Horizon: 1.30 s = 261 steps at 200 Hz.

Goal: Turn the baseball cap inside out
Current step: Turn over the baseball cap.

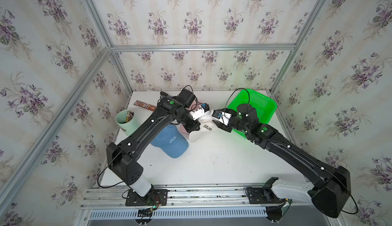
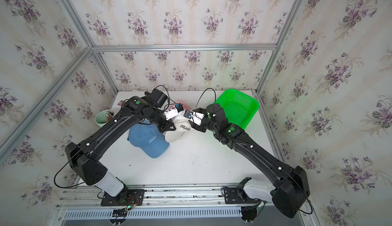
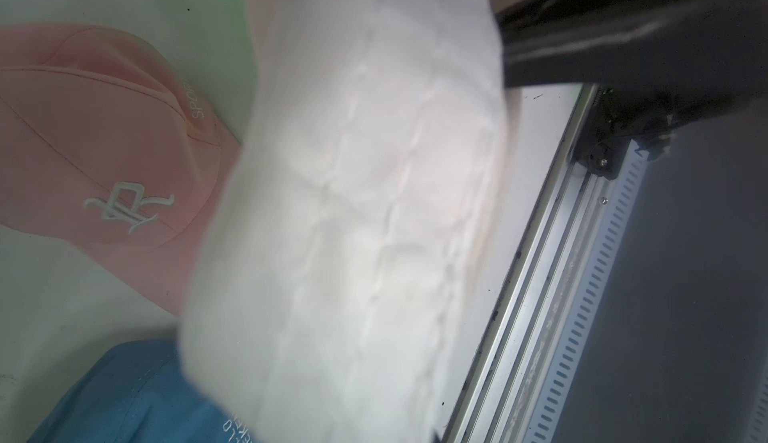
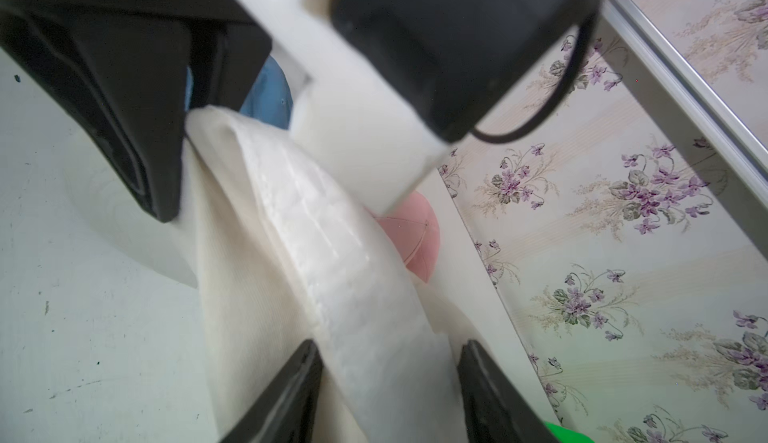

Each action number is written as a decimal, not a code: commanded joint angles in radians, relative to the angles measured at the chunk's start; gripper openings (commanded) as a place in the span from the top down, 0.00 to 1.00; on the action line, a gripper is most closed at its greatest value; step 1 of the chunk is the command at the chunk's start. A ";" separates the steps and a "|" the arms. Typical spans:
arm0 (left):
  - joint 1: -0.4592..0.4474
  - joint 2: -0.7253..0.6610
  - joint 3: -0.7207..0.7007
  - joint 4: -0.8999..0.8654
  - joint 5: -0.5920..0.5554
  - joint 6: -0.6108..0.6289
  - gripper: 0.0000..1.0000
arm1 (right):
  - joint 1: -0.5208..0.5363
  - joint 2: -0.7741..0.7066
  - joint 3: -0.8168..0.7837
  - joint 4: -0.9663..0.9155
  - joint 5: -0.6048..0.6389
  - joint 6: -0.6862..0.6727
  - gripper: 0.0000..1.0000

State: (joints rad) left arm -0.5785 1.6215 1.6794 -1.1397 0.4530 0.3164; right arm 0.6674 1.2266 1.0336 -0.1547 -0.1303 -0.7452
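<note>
A white baseball cap [image 1: 203, 129] [image 2: 178, 130] with black lettering hangs just above the table's middle, held up between both arms. My left gripper [image 1: 195, 129] [image 2: 170, 129] is shut on its edge; seen from the right wrist, those black fingers [image 4: 166, 208] pinch the fabric. In the left wrist view the cap's pale inside [image 3: 353, 212] fills the middle of the frame and hides the fingers. My right gripper [image 4: 389, 343] [image 1: 216, 123] is open, its two fingers standing either side of the cap's inner band [image 4: 332, 274].
A blue cap [image 1: 169, 142] [image 3: 124, 399] lies under the left arm, and a pink cap [image 3: 104, 150] [image 4: 415, 233] behind the white one. A green basket [image 1: 261, 106] stands at the back right. At the left are a mint cup of pencils [image 1: 125, 120] and a flat packet [image 1: 144, 105].
</note>
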 commanded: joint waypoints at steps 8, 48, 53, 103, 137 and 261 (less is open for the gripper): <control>-0.012 -0.044 -0.037 0.007 0.050 0.054 0.90 | -0.002 0.013 -0.001 0.037 0.069 -0.013 0.42; -0.023 -0.069 -0.091 0.006 0.051 0.090 0.87 | -0.019 0.058 0.070 -0.021 0.037 -0.032 0.52; -0.027 -0.071 -0.101 0.006 0.049 0.101 0.86 | -0.025 0.061 0.085 -0.049 0.009 -0.034 0.54; -0.032 -0.152 -0.224 0.101 0.024 0.195 0.82 | -0.071 0.085 0.199 -0.330 -0.263 -0.056 0.65; -0.030 -0.170 -0.219 0.126 0.052 0.227 0.83 | -0.072 0.116 0.207 -0.417 -0.335 -0.043 0.80; 0.017 -0.379 -0.503 0.488 0.078 0.036 0.35 | -0.163 0.211 0.359 -0.616 -0.464 0.099 1.00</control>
State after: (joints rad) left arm -0.5625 1.2896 1.2316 -0.7887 0.5266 0.4076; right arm 0.5350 1.4178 1.3533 -0.6895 -0.5289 -0.7006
